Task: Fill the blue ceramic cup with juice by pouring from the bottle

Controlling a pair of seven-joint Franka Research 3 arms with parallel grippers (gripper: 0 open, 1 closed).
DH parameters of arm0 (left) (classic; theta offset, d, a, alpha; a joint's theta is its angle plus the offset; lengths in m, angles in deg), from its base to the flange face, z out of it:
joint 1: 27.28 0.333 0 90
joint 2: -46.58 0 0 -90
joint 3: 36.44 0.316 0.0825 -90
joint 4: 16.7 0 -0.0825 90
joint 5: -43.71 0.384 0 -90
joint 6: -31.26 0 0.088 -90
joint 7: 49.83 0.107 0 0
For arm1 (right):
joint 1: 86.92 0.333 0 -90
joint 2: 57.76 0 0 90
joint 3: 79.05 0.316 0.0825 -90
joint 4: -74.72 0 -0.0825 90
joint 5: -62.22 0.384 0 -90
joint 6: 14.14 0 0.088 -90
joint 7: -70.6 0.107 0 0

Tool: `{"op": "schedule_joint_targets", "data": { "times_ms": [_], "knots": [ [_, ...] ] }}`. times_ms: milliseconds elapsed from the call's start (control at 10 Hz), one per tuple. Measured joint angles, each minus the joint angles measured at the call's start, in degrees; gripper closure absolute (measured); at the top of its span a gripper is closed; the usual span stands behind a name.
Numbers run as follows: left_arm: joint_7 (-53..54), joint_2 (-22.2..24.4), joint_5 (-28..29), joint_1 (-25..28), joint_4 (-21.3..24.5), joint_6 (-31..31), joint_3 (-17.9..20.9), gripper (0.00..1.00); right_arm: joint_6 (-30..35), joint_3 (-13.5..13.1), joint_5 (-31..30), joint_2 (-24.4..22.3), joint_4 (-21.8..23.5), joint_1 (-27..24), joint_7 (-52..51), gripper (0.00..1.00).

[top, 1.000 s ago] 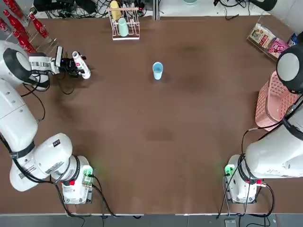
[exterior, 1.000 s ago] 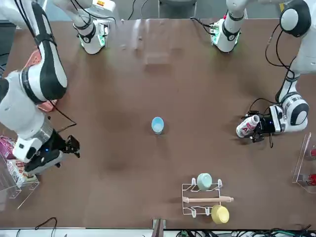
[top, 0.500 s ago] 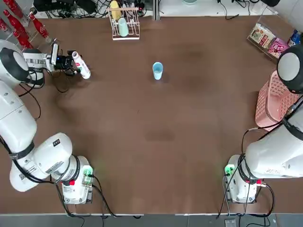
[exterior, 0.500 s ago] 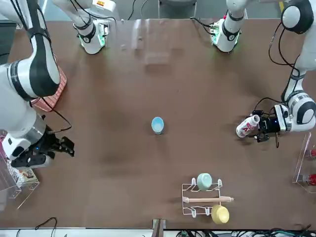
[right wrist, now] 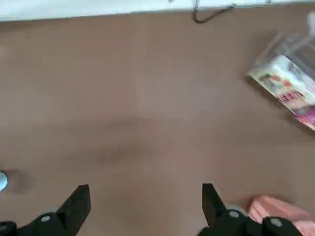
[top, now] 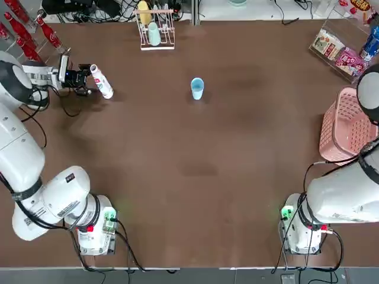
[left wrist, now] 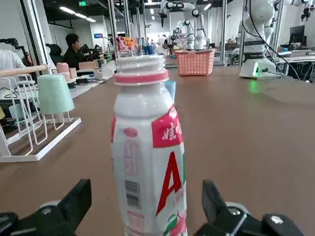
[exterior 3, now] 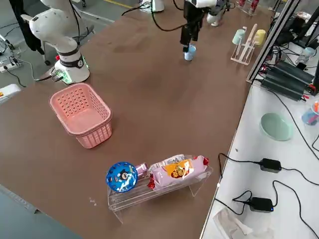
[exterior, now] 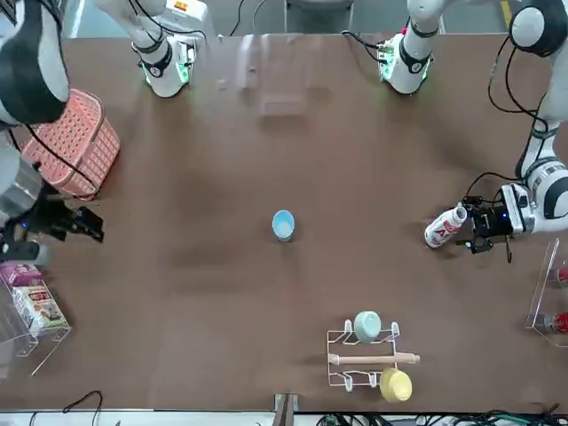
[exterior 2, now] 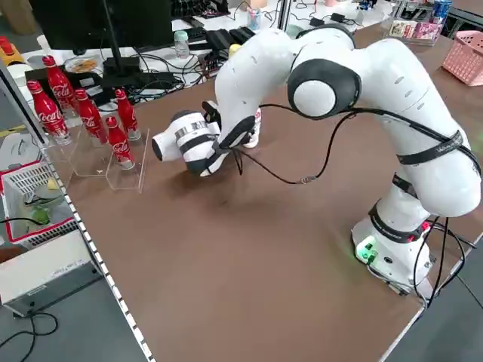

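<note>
The bottle point(left wrist: 147, 147) stands upright just ahead of the left gripper point(left wrist: 142, 216), whose spread fingers flank it without touching. The cup point(top: 197, 87) stands well beyond. Whether grasp or release, I cannot tell.

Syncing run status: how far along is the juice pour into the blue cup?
Done: nothing confirmable. The blue ceramic cup stands upright mid-table, and its contents can't be read. In hand: the juice bottle stands upright on the table, with the open left tool beside it, not gripping. That fits a grasp to come or a bottle set back after pouring. The right tool is open and moving.
</note>
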Motion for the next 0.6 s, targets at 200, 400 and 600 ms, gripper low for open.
{"op": "schedule_joint_targets", "data": {
  "times_ms": [200, 400, 600],
  "knots": [
    [-0.73, 1.08, 1.95, -0.01, -1.85, -0.29, 0.0, 0.0, 8.34, -4.91, 0.93, -3.79, -1.1, 1.07, -0.61, 0.0],
    [-6.6, 3.43, 5.9, -0.14, -5.33, -0.56, -0.46, 0.0, 12.35, -6.34, 1.14, -5.48, -0.82, 0.99, -3.08, 0.0],
    [-12.12, 5.57, 8.81, -0.89, -8.84, -0.59, -0.97, 0.0, 9.79, -6.36, 1.18, -6.28, 1.16, 1.06, -4.29, 0.0]
  ]
}}
